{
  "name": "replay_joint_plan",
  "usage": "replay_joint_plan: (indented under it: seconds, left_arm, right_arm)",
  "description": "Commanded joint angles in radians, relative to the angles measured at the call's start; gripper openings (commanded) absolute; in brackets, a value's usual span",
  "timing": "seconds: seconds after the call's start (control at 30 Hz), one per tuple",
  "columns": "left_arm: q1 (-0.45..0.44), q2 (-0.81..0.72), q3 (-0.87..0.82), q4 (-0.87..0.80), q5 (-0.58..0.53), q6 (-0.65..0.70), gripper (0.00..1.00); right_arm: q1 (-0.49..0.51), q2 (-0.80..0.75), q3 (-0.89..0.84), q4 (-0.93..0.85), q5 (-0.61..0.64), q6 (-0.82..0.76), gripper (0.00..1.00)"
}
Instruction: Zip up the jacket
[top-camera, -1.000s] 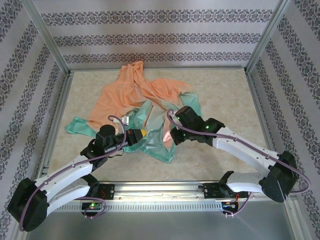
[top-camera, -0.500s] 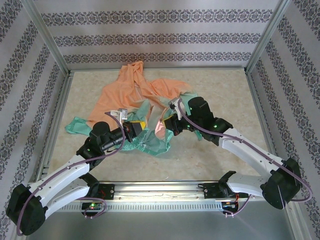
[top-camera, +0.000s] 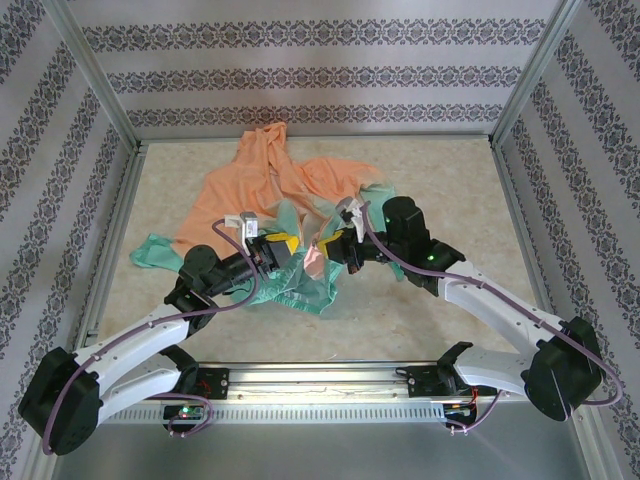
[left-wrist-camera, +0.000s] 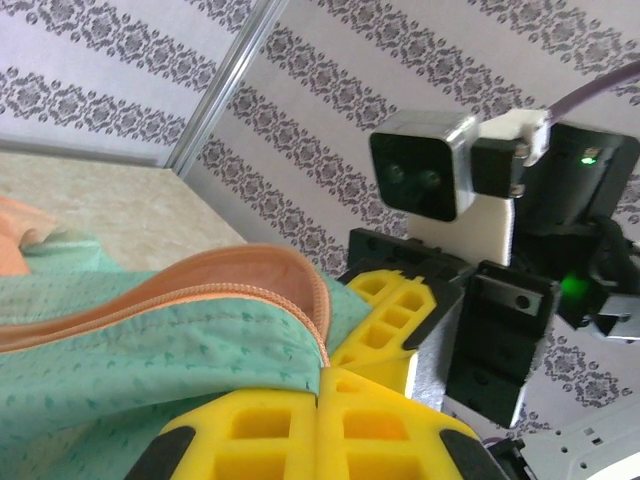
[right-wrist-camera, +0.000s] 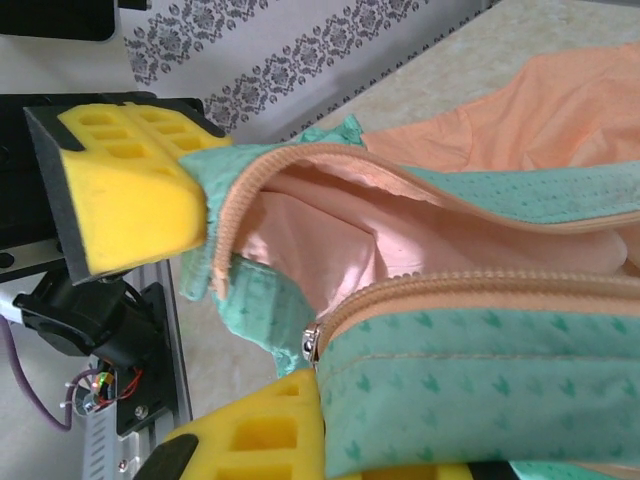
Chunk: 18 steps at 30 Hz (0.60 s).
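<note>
Two grippers pinch the mint hem of the jacket (top-camera: 255, 185), which we see crumpled on the table (top-camera: 450, 190) with its orange hood toward the far wall. Our left gripper (top-camera: 282, 250) clamps one zipper edge, our right gripper (top-camera: 333, 245) the other, near each other; a small metal zipper piece (right-wrist-camera: 310, 342) sits beside the right's yellow pads (right-wrist-camera: 265, 428)

A pale, mottled beige tabletop (top-camera: 450, 190) spreads across the enclosure; behind it stands a back wall (top-camera: 320, 70) papered in white with dark floral bands running level; the side walls (top-camera: 40, 200) carry the same pattern, slanted by the view; bare metal posts (top-camera: 95, 75) rise at the far corners; a slotted metal rail (top-camera: 320, 372) runs along the near edge; the left wrist view catches a post (left-wrist-camera: 225, 85) against the wallpaper.
</note>
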Motion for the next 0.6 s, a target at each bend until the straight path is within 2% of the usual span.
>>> replay_joint_plan:
  seconds: [0.0,0.57]
  left_arm:
    - [0.014,-0.007,-0.003,0.113,0.034,-0.002,0.00]
    - [0.015,0.033,0.006,0.170,0.060,0.007,0.00]
  right_arm:
    - [-0.012,-0.015,-0.015,0.093,-0.075,0.010,0.00]
    - [-0.004,-0.012,-0.018,0.111,-0.217,-0.014,0.00]
